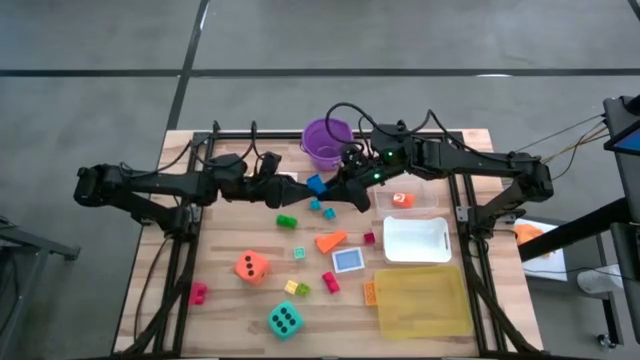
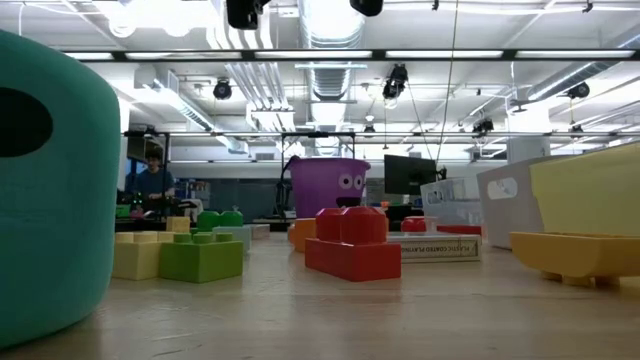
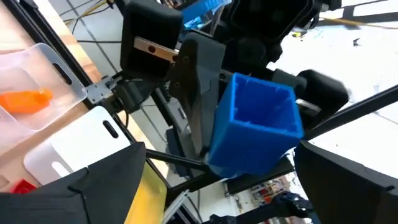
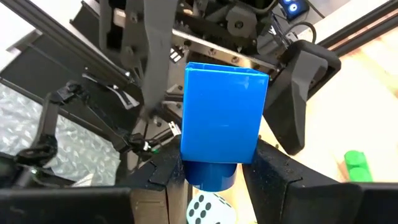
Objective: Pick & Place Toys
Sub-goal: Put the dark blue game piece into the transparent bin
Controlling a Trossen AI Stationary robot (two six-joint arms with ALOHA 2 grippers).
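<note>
A blue hollow block hangs in the air between my two grippers, over the table's far middle. My right gripper is shut on it. My left gripper is open. Its fingers stand on either side of the block without plainly touching it; the block also shows in the left wrist view. On the table lie an orange die, a teal die, an orange wedge, a green block, a red block and a card. My right gripper pinches the blue block between its two fingers at the block's round stud end. The fingers come about level from the table's right side. The block sticks out beyond the fingertips, open end toward the left gripper, lifted clear of the table.
A purple bucket stands at the far edge just behind the grippers. A clear tub holding an orange piece, a white tub and a yellow tray line the right side. A pink block lies near the left.
</note>
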